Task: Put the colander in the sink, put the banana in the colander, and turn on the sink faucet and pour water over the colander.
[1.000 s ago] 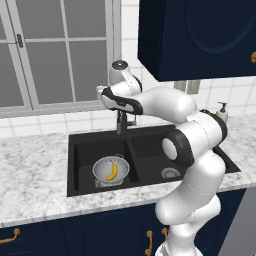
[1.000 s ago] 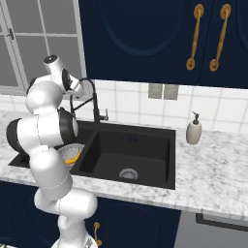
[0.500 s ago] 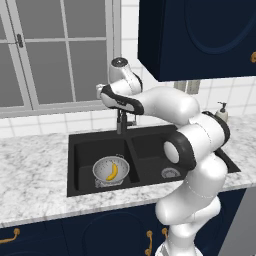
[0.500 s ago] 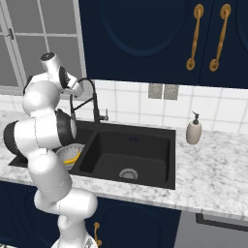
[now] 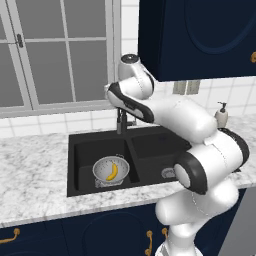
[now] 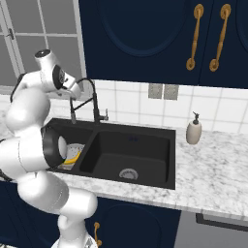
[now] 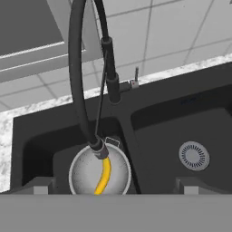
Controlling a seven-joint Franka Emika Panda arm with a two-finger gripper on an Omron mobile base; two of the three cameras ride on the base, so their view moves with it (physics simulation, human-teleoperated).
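In the left base view, the navy cabinet fronts [image 5: 75,235] with brass handles lie nearest, and above them the white marbled surface [image 5: 30,180] carries the black double-basin sink [image 5: 145,145]. The colander [image 5: 111,169] sits upright on the floor of the sink's left basin, toward the front wall, and the banana [image 5: 112,172] lies inside it, curved along the bowl. The right base view shows the right basin with its round silver drain [image 6: 128,174], bare of objects.

In the hand view, the two dark tips of the fingers [image 7: 113,189] rise at the bottom edge, set far apart with nothing between them; they stand wide open and hold nothing. From this view the colander [image 7: 99,174] lies directly below, the banana [image 7: 103,176] a yellow strip in its middle, and the faucet's spout head hangs over the colander's rim area.

The sink faucet [image 6: 89,104] stands behind the divider between the basins, its high arched neck bending toward the left basin, its small side lever [image 7: 135,78] sticking out near the base. The hand of the arm hovers in front of the arch, close to it.

Farther right on the surface, near the tiled wall, stands a beige soap dispenser [image 6: 193,131], well apart from the sink. Behind the left basin is a grey-framed window [image 5: 55,55]; navy upper cabinets [image 6: 145,38] hang over the right side.
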